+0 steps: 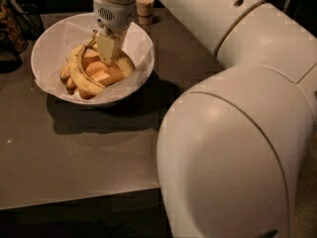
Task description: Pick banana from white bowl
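The white bowl [49,39] stands at the table's back left, lined with crinkled white paper. It holds several yellow and orange pieces of fruit. A thick yellow banana [127,65] lies at the right of the pile, partly hidden under my gripper. A slimmer, strongly curved banana [79,76] lies at the left, with stubby orange pieces [106,76] between the two. My gripper [110,58] reaches straight down into the bowl, on top of the pile next to the thick banana.
A small cup [144,8] stands just behind the bowl. Dark objects [14,29] sit at the table's left edge. My large white arm [233,133] fills the right side of the view. The table's front edge [74,198] runs across the bottom.
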### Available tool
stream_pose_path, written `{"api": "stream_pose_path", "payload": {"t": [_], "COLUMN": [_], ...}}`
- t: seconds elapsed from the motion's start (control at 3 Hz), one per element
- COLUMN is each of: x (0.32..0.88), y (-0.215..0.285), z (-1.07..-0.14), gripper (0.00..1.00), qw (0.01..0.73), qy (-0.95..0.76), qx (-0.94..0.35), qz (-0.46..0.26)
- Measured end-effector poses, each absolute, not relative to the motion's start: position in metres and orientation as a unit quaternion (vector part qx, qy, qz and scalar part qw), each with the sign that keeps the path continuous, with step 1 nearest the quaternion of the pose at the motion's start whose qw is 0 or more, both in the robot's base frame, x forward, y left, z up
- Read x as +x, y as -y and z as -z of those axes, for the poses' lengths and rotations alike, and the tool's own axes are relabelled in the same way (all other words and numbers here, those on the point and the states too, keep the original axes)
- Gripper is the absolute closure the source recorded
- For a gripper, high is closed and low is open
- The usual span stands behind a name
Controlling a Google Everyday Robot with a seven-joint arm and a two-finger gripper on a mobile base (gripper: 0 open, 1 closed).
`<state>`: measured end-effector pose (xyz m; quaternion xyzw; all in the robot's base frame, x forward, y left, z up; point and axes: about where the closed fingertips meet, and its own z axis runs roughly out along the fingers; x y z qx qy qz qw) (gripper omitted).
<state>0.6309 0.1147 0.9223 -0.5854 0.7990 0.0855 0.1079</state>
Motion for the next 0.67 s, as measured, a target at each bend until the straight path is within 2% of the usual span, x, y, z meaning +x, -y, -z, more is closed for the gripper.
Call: {"api": "stream_pose_path", "payload": {"t": [0.67], "x": [0.632], "y": [-0.103], "z": [-0.95], "gripper": [1.0], "qw": [0.141], "qy": [-0.764], "qx": [-0.629], "qz": [-0.028]}}
